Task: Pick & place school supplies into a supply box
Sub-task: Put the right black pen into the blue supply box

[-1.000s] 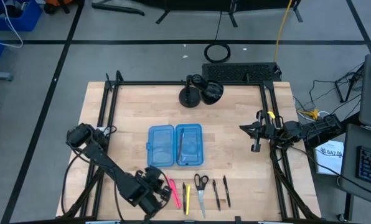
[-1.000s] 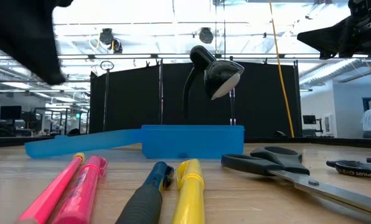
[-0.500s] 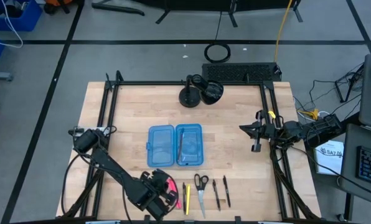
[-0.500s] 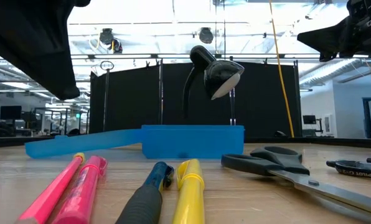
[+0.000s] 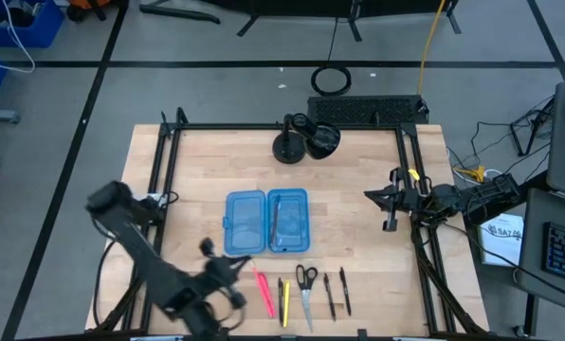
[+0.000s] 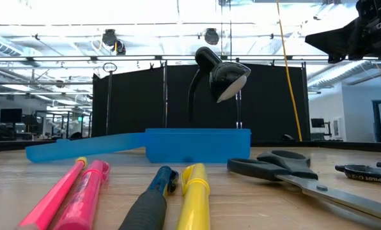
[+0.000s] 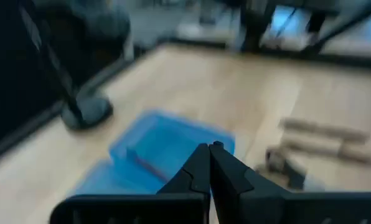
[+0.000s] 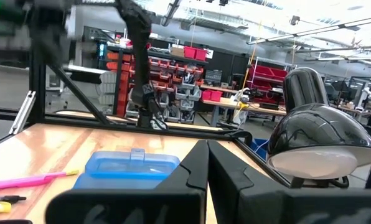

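Note:
The open translucent blue supply box (image 5: 267, 221) lies flat mid-table with a dark pen in its right half; it also shows in the low view (image 6: 197, 144) and the left wrist view (image 7: 154, 149). Along the near edge lie pink pens (image 5: 263, 291) (image 6: 82, 188), a yellow highlighter (image 5: 285, 301) (image 6: 195, 195), a black pen (image 6: 153, 201), scissors (image 5: 306, 287) (image 6: 293, 171) and two more black pens (image 5: 337, 292). My left gripper (image 5: 227, 270) (image 7: 209, 149), blurred, hovers shut to the left of the pink pens, holding nothing. My right gripper (image 5: 389, 204) (image 8: 204, 149) waits shut at the table's right edge.
A black desk lamp (image 5: 306, 139) (image 6: 219, 73) stands at the far edge behind the box. A black metal frame (image 5: 169, 170) runs along the table's sides. Bare wood lies left and right of the box.
My left arm has swung from above the pink pens up and toward the table's left, and has left the low view's upper left corner. Its motion blurs it now. The pens, scissors and box have stayed put.

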You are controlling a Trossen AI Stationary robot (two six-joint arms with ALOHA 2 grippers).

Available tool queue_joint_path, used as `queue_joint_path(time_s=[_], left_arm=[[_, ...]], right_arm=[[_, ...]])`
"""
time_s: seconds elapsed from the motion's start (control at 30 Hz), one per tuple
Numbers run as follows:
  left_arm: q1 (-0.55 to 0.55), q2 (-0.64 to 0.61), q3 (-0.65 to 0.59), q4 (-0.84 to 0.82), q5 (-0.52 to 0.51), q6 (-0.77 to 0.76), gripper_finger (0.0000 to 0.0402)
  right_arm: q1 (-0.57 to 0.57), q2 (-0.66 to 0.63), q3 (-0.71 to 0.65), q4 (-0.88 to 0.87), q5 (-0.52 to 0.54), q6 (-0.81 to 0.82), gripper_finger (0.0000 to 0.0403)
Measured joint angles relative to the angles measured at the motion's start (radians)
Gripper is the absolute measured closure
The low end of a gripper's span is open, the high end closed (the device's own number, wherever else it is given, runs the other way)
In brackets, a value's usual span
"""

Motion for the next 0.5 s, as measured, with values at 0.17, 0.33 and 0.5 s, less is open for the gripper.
queue_joint_path(time_s=[0.17,0.33,0.5], left_arm=[[-0.013,-0.135,-0.077,0.012,-0.064,0.257,0.0396],[0.002,-0.311,-0.263,0.111,-0.064,0.435,0.0398],[0.078,-0.527,-0.534,0.523,0.099,0.843,0.0399]], right_arm=[[0.0,0.006,0.0,0.0,-0.002,0.005,0.0403],[0.0,0.013,0.0,0.008,-0.082,0.027,0.0403],[0.0,0.039,0.002,0.031,-0.083,0.084,0.0403]])
